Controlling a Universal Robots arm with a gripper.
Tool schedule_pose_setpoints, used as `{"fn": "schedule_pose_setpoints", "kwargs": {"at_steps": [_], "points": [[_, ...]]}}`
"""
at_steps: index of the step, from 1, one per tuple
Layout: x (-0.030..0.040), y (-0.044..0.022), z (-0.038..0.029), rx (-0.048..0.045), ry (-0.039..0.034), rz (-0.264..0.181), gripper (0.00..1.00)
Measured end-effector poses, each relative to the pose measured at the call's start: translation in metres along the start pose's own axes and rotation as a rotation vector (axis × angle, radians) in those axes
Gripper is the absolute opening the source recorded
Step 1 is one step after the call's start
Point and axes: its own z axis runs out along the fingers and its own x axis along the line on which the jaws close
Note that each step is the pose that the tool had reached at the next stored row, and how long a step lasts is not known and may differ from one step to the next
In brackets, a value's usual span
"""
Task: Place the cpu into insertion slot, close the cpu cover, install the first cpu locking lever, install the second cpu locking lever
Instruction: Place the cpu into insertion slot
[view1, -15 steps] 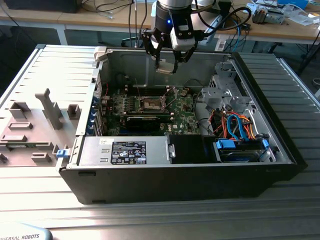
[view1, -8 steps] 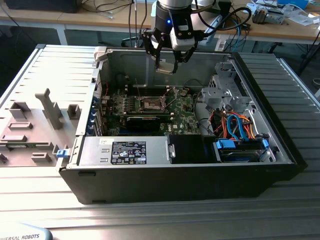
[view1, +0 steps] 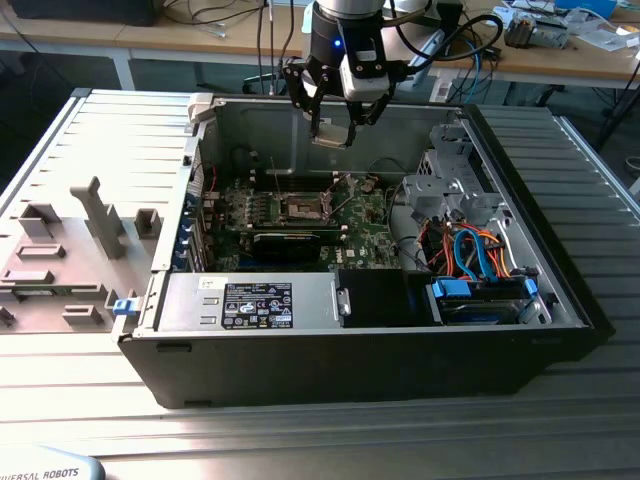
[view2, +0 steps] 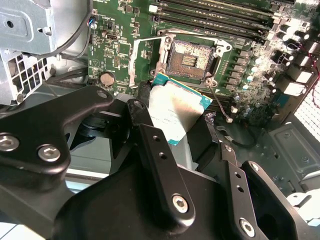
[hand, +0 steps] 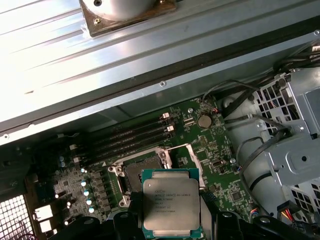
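Holding the cpu (hand: 171, 207) clamped edge to edge in the gripper (view1: 332, 130). Hanging above the bare insertion slot (view2: 189, 56) on the green motherboard (view2: 112, 50), apart from it.

Black robot gripper (view1: 332, 137) is hanging over an open black-and-grey metal computer case (view1: 300, 365).
It is gripping a small flat silver-grey cpu (view1: 330, 132) well above the square metal-rimmed insertion slot (view1: 300, 207) lying on the green motherboard (view1: 370, 215).

I look over a ribbed grey metal worktable (view1: 300, 440); behind it stands a cluttered light wooden bench (view1: 150, 35).
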Motion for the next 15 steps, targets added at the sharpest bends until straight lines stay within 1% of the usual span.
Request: {"fn": "schedule_pose_setpoints", "kwargs": {"at_steps": [15], "points": [[0.0000,0.0000,0.0000,-0.0002,-0.0009,0.009,0.54]]}}
